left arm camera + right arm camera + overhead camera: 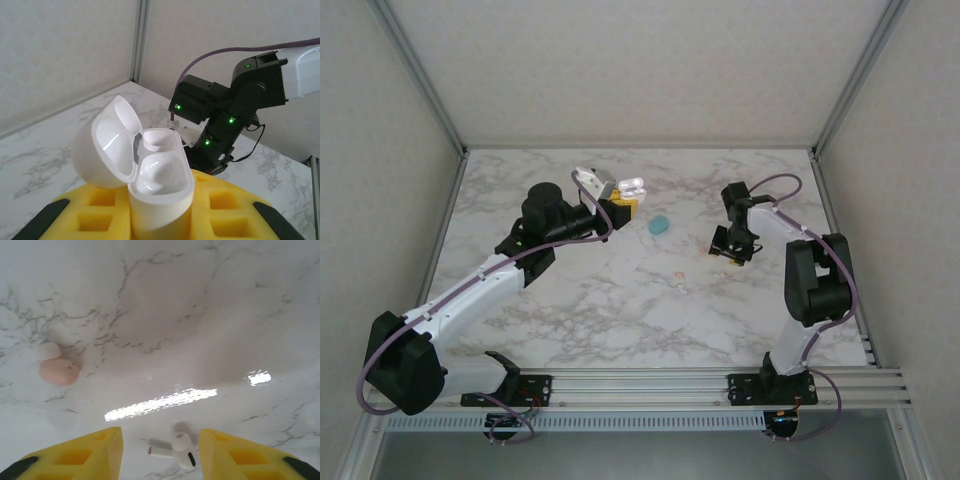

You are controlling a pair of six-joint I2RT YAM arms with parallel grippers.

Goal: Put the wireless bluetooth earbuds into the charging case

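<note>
The left pincer [618, 207] pinches the open white case [160, 170]. The right pincer [161, 455] hangs spread just above the surface [200, 315], with a white earbud [181, 447] lying between its fingers. A pink earbud [59, 371] lies well apart.

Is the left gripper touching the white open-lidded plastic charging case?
Touching. Left wrist view: the left gripper clamps the white charging case between its yellow fingers.
</note>
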